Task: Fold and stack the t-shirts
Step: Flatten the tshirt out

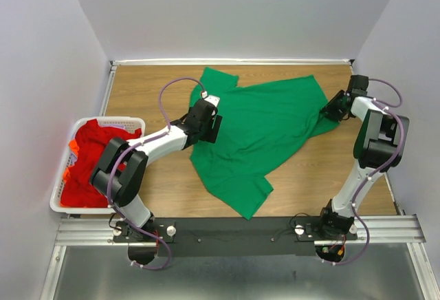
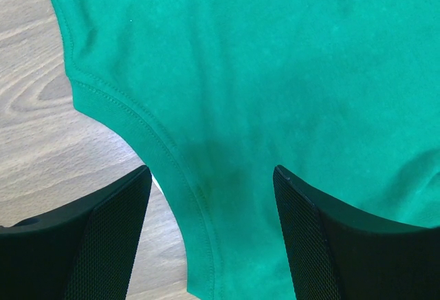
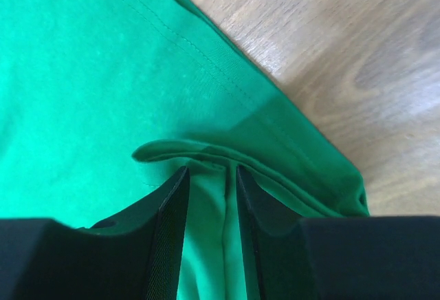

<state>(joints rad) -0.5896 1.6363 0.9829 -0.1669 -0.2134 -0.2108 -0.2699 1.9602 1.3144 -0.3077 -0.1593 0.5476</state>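
A bright green t-shirt (image 1: 265,135) lies spread and rumpled across the middle of the wooden table. My left gripper (image 1: 213,129) is open over its left edge; in the left wrist view the curved hem (image 2: 175,169) runs between the spread fingers (image 2: 302,238). My right gripper (image 1: 331,109) is at the shirt's right corner, part open around a fold of green cloth (image 3: 210,197). Red and orange t-shirts (image 1: 96,159) lie heaped in the basket at the left.
A white slatted basket (image 1: 63,176) stands at the table's left edge. Bare wood (image 1: 165,183) shows in front of the green shirt and at the back left. Grey walls enclose the table on three sides.
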